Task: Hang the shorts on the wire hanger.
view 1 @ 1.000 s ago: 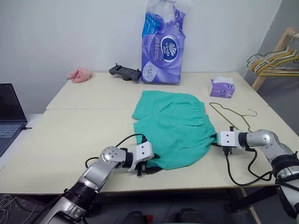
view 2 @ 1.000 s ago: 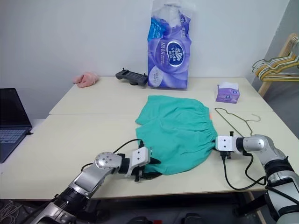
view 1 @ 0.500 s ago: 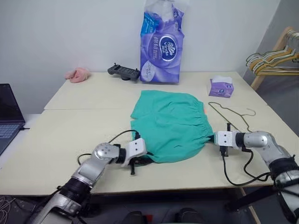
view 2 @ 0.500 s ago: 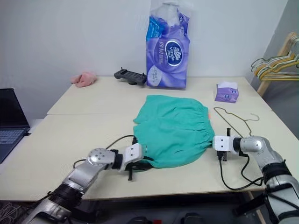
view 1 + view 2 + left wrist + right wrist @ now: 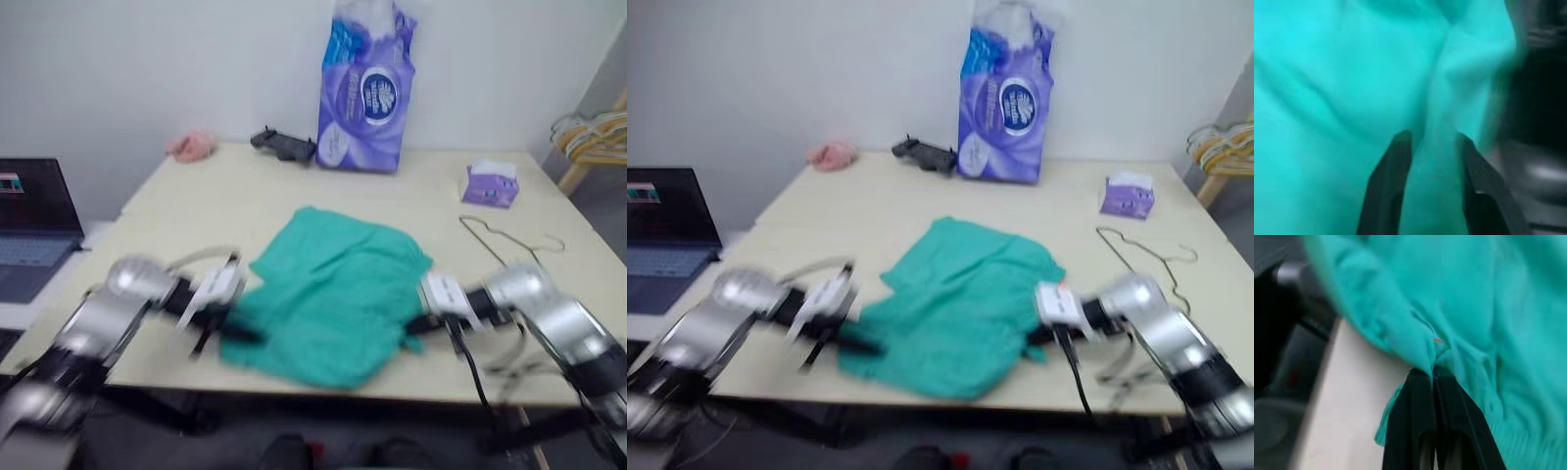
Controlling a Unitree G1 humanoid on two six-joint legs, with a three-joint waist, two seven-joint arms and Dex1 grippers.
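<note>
Now both my pincers have closed on the teal-green soft cloth shorts (image 5: 328,294): my left gripper (image 5: 1427,147) pinches a fold between nearly shut fingers, my right gripper (image 5: 1433,377) is clamped tight on the gathered waistband. Since a second ago the cloth has bunched and been drawn toward the table's front edge, so I judge the lift has begun. The thin olive-gold wire hanger (image 5: 509,242) lies flat near the right edge, apart from the shorts. Along the back edge stand a purple tissue pack (image 5: 367,93), a black controller (image 5: 284,145), a pink fluffy cloth (image 5: 193,145) and a small purple tissue box (image 5: 493,184); none blocks the way.
</note>
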